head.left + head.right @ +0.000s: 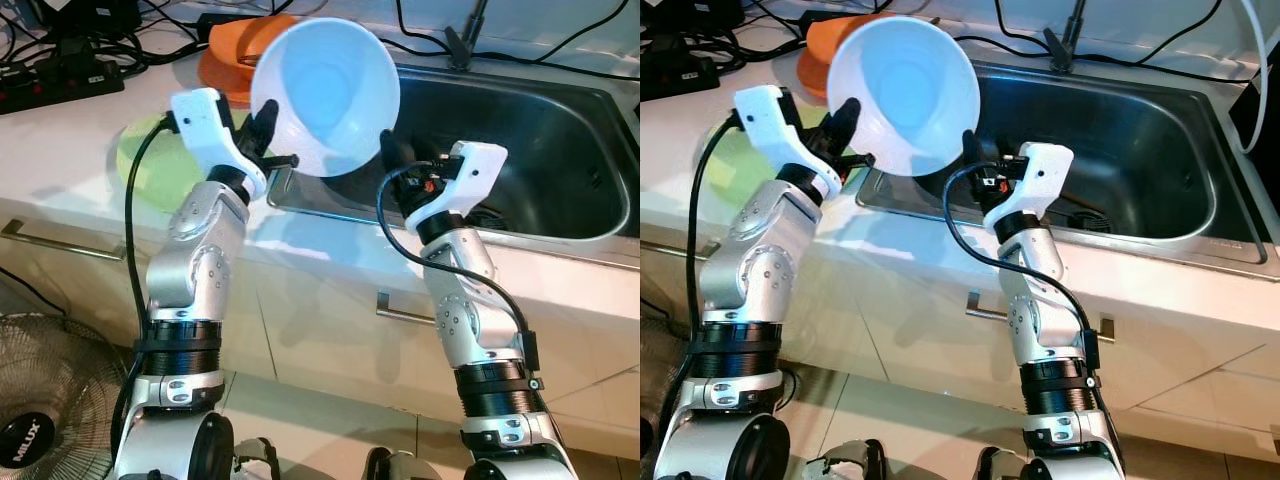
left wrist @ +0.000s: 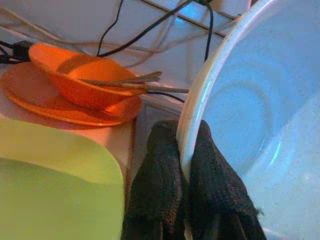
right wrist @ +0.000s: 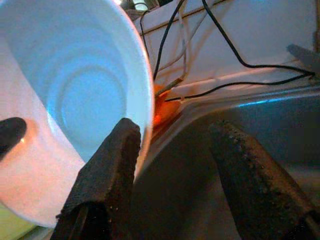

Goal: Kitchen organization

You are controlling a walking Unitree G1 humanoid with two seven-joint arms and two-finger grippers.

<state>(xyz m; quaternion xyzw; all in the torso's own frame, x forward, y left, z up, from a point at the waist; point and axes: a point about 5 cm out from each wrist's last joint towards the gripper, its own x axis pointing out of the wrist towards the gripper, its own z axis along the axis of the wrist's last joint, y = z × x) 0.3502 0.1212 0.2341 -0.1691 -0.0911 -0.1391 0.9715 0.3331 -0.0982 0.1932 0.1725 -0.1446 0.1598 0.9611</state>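
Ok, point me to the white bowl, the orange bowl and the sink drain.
white bowl [image 1: 330,85], left eye view, on its inner base.
orange bowl [image 2: 85,85], left wrist view, on its outer wall.
sink drain [image 1: 1088,222], right eye view, on the strainer at the basin floor.

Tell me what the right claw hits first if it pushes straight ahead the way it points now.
Probably the sink's far wall. The right claw is open, and the white bowl's rim sits just beside one finger, so it may brush that first; depth is hard to judge.

The large white bowl [image 1: 325,95] looks like smooth glossy plastic, the rectangular steel sink [image 1: 520,150] brushed and dully reflective, and the left gripper's black fingers [image 2: 155,195] rough, matt and grainy.
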